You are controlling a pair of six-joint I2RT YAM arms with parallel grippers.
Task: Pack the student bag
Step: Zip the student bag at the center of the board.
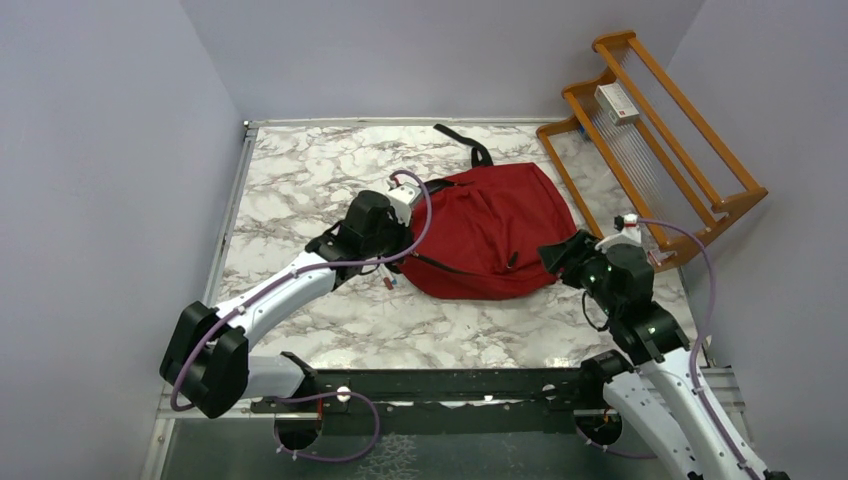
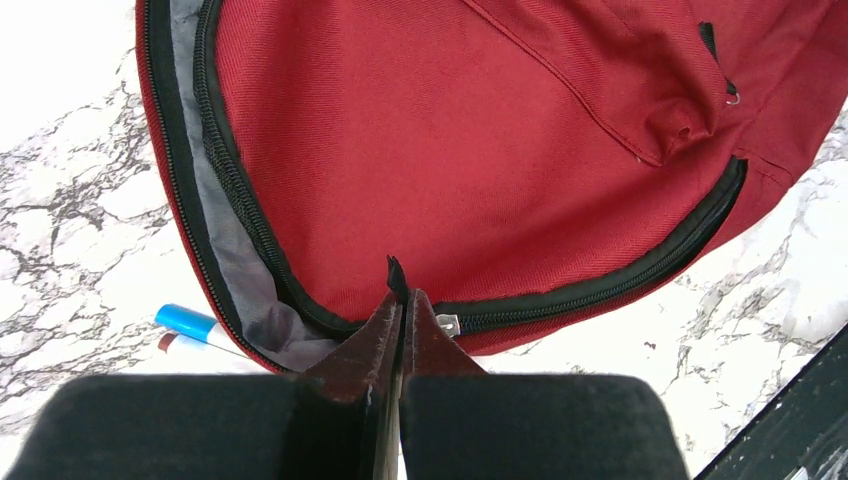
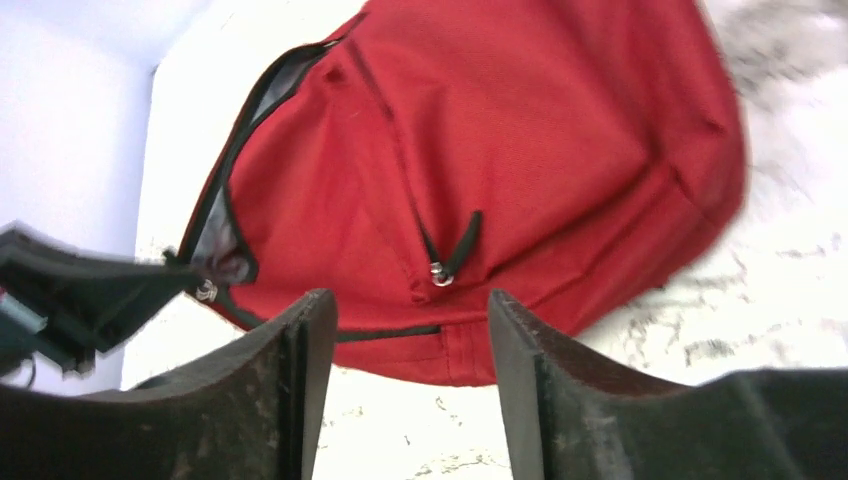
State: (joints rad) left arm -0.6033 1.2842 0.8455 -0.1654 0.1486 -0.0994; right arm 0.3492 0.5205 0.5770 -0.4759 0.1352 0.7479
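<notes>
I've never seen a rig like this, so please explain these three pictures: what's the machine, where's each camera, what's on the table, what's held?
This is a robot with two arms bolted at the near edge of a marble-patterned table. One picture looks down from above; the others come from a camera on each wrist. A large red fabric backpack lies on the table, main zip partly open, a blue-capped pen beside it, a wooden rack at the far right. The left fingers are shut on its black zip tab. The right fingers are open, holding nothing.
</notes>
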